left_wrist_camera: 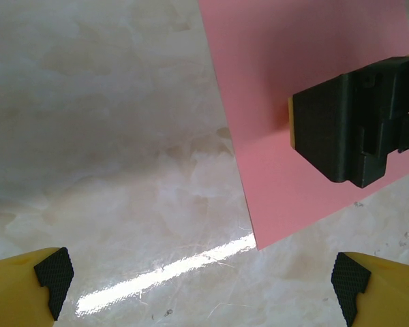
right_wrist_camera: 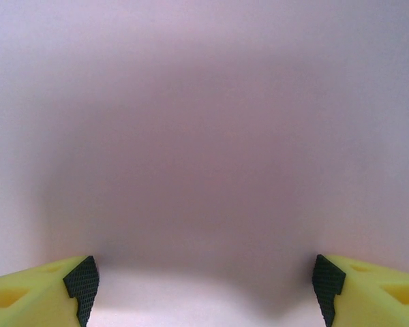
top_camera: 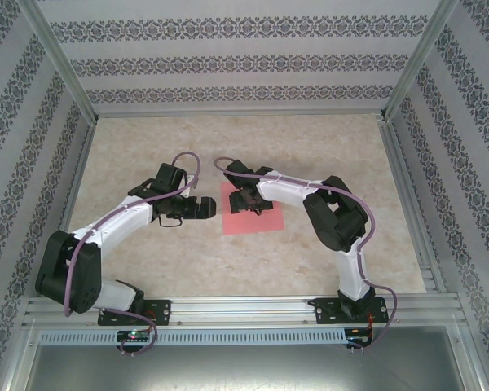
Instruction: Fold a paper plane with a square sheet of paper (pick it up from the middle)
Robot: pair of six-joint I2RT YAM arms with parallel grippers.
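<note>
The square sheet of paper (top_camera: 265, 220) lies flat and unfolded on the marble tabletop, pink-red, in the middle of the work area. My right gripper (top_camera: 249, 204) points down over the sheet's middle. In the right wrist view its yellow fingers (right_wrist_camera: 34, 289) stand wide apart, and the blurred pink paper (right_wrist_camera: 204, 136) lies very close below the right gripper (right_wrist_camera: 204, 283). My left gripper (top_camera: 209, 208) hovers just left of the sheet, open and empty. In the left wrist view the left gripper (left_wrist_camera: 201, 279) is over bare table near the sheet's (left_wrist_camera: 259, 102) corner, and the right gripper's black body (left_wrist_camera: 354, 126) rests over the paper.
The beige marble tabletop (top_camera: 147, 147) is ringed by patterned walls (top_camera: 228, 57) and aluminium frame posts. A metal rail (top_camera: 244, 314) runs along the near edge where both arm bases are bolted.
</note>
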